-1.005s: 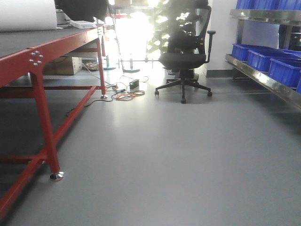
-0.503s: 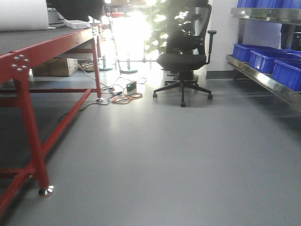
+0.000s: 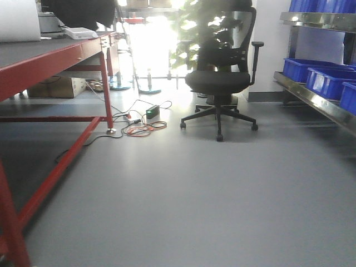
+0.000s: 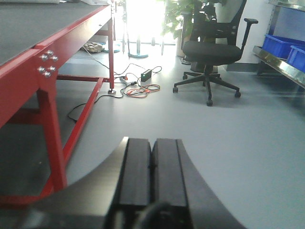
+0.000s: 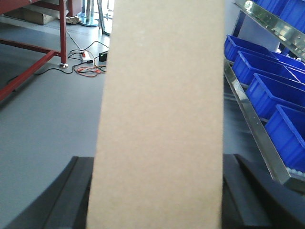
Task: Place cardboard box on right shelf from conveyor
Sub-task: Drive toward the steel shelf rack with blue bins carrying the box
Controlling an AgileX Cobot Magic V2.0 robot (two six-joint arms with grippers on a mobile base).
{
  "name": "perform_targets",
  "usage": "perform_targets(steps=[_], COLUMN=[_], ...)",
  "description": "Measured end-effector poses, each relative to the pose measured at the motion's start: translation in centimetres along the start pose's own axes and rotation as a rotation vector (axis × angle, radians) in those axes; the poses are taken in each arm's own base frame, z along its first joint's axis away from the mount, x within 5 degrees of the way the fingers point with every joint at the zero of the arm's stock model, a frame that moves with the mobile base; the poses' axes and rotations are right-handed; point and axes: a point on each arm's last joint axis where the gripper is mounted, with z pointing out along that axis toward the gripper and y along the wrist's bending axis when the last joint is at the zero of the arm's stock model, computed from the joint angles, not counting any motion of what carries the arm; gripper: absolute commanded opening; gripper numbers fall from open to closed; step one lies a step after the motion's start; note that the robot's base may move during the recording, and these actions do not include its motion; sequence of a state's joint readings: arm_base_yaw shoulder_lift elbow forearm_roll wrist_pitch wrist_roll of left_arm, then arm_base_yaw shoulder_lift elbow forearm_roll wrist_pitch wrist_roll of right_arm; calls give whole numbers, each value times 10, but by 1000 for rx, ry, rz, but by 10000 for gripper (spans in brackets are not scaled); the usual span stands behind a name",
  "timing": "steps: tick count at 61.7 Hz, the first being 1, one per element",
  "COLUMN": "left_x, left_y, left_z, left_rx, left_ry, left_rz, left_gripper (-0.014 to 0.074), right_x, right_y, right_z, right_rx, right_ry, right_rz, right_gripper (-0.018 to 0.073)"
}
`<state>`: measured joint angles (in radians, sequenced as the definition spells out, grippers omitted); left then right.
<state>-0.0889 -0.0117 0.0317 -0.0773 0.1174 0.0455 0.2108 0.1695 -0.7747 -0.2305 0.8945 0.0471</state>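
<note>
Smooth grey floor [image 3: 222,194] stretches ahead of the left end effector [image 4: 151,143]; beyond it a black office chair [image 3: 218,82], tangled cables [image 3: 137,130] (red and black), glaring window light [image 3: 153,39], a leafy plant [image 3: 190,33] and a white wall [image 3: 272,67].

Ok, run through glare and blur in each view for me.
Front view: backlight from the bright opening blows out the far end, leaving the office chair nearly a silhouette. Left wrist view: same glare at top; the left tool is soft up close. Right wrist view: the cardboard box fills the centre, soft; blue bins are readable.
</note>
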Motion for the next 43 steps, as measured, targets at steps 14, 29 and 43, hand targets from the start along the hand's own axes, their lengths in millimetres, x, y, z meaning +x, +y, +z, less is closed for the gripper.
perform_targets(steps=[14, 29, 43], left_x=[0, 0, 0], left_y=[0, 0, 0], left_z=[0, 0, 0], left_rx=[0, 0, 0], left_ry=[0, 0, 0], left_rz=[0, 0, 0], left_gripper=[-116, -116, -116], right_x=[0, 0, 0], right_y=[0, 0, 0], right_z=[0, 0, 0], right_rx=[0, -1, -1], right_ry=[0, 0, 0], right_rz=[0, 0, 0], right_gripper=[162, 162, 162])
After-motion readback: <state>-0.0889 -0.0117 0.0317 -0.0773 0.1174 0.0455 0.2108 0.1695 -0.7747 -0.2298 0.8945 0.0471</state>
